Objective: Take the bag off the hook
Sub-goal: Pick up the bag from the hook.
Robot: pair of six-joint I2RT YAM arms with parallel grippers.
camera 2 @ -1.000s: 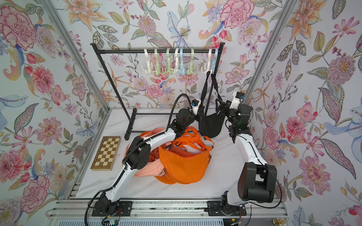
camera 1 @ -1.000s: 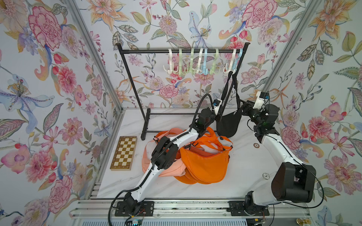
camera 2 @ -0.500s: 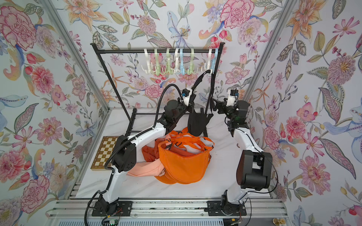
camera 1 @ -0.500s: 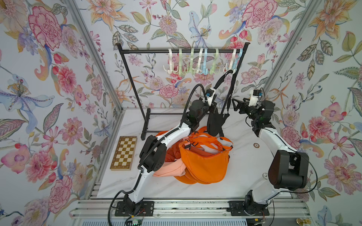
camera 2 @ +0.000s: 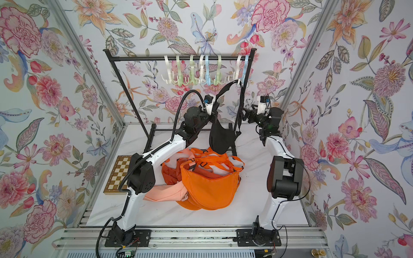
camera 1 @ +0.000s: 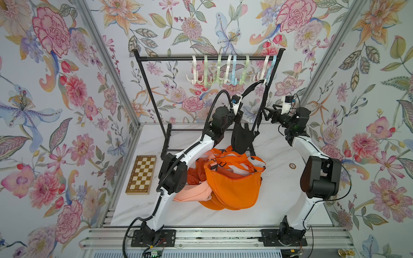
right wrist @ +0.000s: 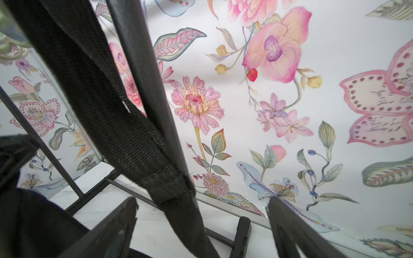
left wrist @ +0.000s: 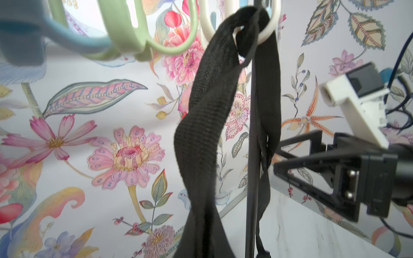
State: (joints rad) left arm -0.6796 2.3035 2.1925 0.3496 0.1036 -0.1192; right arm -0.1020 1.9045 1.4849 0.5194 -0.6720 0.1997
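Your left fingers (camera 1: 239, 118) are closed tight on the top of the black bag (camera 1: 241, 139). Its strap (left wrist: 201, 111) is looped over the white hook (left wrist: 267, 34) on the rack (camera 1: 201, 58). Your right fingers (camera 1: 268, 112) are spread wide just beside the strap, holding nothing.
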